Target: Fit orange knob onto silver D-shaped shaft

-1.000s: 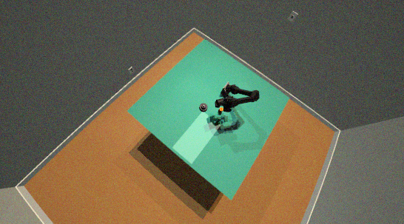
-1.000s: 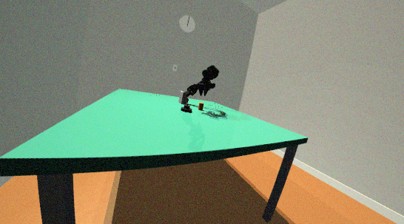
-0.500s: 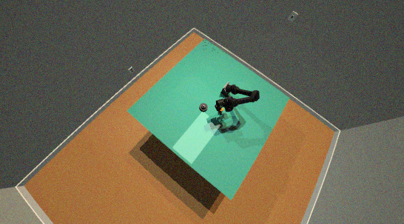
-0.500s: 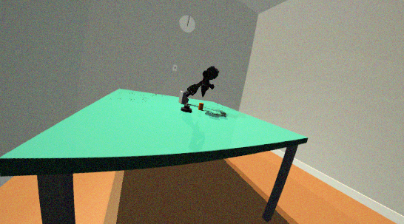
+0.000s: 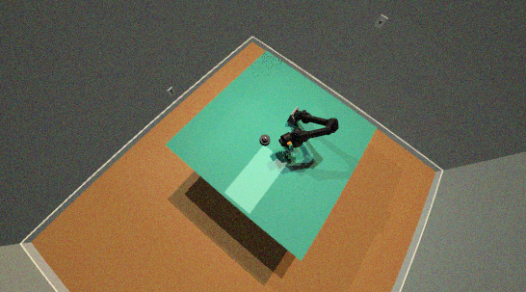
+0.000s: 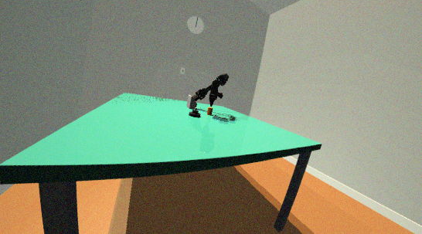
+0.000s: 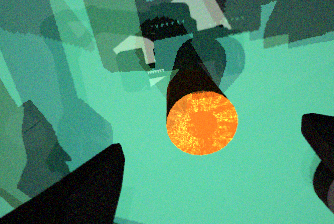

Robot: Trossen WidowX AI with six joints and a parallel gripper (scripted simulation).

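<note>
Above a green rectangular worktop (image 5: pixel 217 121) (image 6: pixel 116 136), the spread black fingers of a jointed black robot arm (image 5: pixel 315 128) (image 6: pixel 210 87) hold nothing, with open room on both sides of an upright orange cylindrical knob (image 5: pixel 289 144) (image 6: pixel 209 111) (image 7: pixel 202 123). The knob stands on the worktop, away from its edges, near but apart from the dark round pedestal (image 5: pixel 264 140) (image 6: pixel 194 114), whose shaft is bare.

Orange knob (image 5: pixel 289 144) (image 6: pixel 209 111) (image 7: pixel 202 123) upright near pedestal (image 5: pixel 264 140) (image 6: pixel 194 113)
</note>
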